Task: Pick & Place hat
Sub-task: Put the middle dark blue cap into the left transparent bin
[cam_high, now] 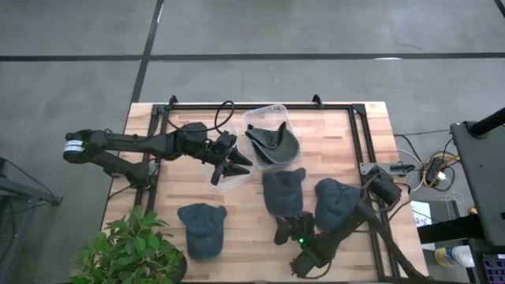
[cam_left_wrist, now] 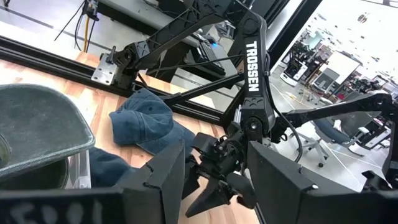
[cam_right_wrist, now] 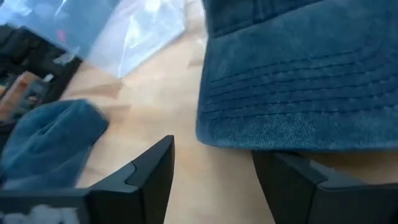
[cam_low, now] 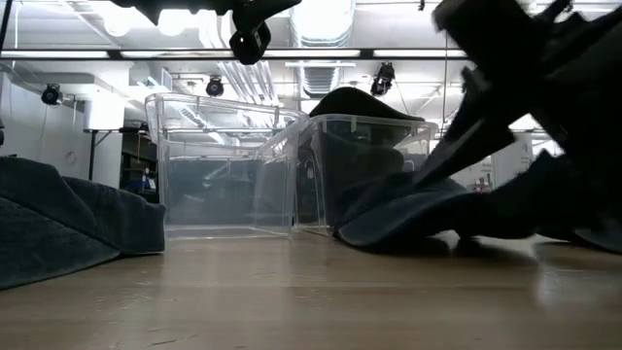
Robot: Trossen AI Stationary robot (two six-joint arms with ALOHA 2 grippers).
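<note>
Three hats lie loose on the table; one sits in the clear bin [cam_high: 268,118].
Right gripper [cam_high: 289,229], fingers wide and empty, faces the middle hat's [cam_high: 283,191] brim; a shallow pinch risks slipping off. Left gripper [cam_high: 229,167] hovers spread beside the bin.

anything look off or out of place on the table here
One thing: the dark hat in the clear bin isn't fully inside; it sticks up above the bin's rim. The three other hats lie flat on the wood. Both hands, left hand and right hand, are open and hold nothing.
</note>
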